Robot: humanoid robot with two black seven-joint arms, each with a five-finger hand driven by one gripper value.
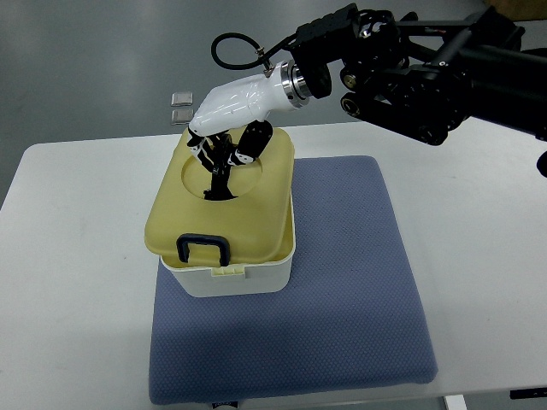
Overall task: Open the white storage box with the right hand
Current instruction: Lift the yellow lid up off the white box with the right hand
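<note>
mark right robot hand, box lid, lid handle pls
right robot hand [224,147]: top view, point lies among the fingers above the lid.
box lid [256,209]: top view, on the bare yellowish top surface.
lid handle [203,248]: top view, on the dark loop at the near edge.

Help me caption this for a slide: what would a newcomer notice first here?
The right hand, white-shelled on a black arm from the upper right, hangs over the far part of the yellow lid. That lid sits on the white storage box, dark handle at its near edge, on the blue mat.
</note>
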